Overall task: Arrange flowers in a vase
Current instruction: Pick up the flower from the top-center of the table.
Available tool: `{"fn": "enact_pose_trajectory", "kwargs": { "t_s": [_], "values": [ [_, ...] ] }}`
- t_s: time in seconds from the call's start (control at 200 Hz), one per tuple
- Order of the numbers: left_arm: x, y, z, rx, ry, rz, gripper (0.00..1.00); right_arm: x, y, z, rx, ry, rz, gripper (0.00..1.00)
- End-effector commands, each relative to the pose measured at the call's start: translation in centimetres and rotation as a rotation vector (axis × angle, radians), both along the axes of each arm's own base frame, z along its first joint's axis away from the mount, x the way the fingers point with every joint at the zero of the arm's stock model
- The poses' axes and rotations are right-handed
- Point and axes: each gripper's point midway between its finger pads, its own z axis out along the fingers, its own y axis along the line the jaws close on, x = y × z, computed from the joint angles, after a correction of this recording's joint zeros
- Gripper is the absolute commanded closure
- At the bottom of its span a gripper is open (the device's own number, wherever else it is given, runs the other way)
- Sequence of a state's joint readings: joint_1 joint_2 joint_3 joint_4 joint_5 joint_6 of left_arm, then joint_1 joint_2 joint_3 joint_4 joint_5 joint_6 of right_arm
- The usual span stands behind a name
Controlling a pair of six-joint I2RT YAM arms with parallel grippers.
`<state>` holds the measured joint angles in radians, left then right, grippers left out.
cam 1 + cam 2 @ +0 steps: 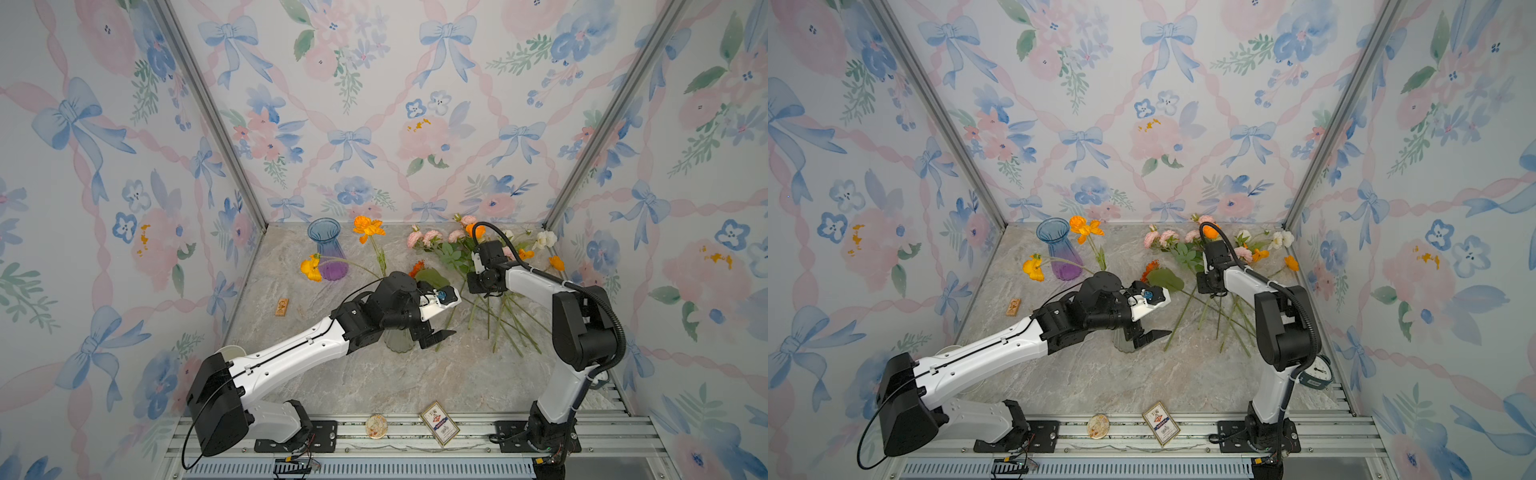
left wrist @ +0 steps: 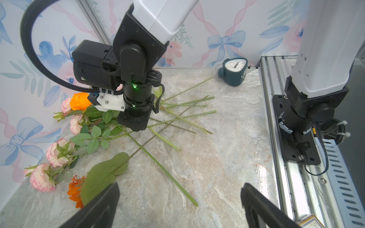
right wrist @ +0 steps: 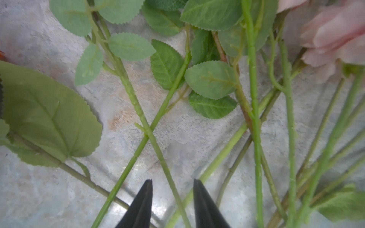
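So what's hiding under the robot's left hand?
A clear glass vase stands under the left gripper. Only its lower body shows. The wrist covers its mouth, so I can't see whether anything is inside.

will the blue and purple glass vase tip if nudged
Likely tippy: the blue-to-purple ribbed glass vase stands upright, tall with a narrow neck. Probably smooth and breakable, being glass. The orange poppy crossing in front might shift with it.

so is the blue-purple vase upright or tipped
Upright: in both top views the blue-purple vase stands on its purple base, open blue rim on top.
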<state>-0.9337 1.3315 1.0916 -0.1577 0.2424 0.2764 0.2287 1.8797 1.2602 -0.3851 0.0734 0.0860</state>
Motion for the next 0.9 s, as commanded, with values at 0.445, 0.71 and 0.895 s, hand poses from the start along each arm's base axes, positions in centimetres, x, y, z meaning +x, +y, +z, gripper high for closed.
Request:
{"fn": "enact_pose_trajectory", "kwargs": {
  "t_s": [0.445, 0.71, 0.895],
  "values": [
    [-0.1, 0.0, -0.1, -0.003, 0.003, -0.003, 0.02, -0.6, -0.6, -3.1, -0.105, 0.188, 0.063, 0.72],
    [-0.1, 0.0, -0.2, -0.001, 0.005, -0.002, 0.02, -0.5, 0.5, -1.5, -0.131, 0.111, 0.122, 0.88],
    [-0.2, 0.1, 0.0, -0.005, 0.000, -0.002, 0.02, -0.4, 1.0, 2.1, -0.122, -0.002, 0.141, 0.92]
  ]
}}
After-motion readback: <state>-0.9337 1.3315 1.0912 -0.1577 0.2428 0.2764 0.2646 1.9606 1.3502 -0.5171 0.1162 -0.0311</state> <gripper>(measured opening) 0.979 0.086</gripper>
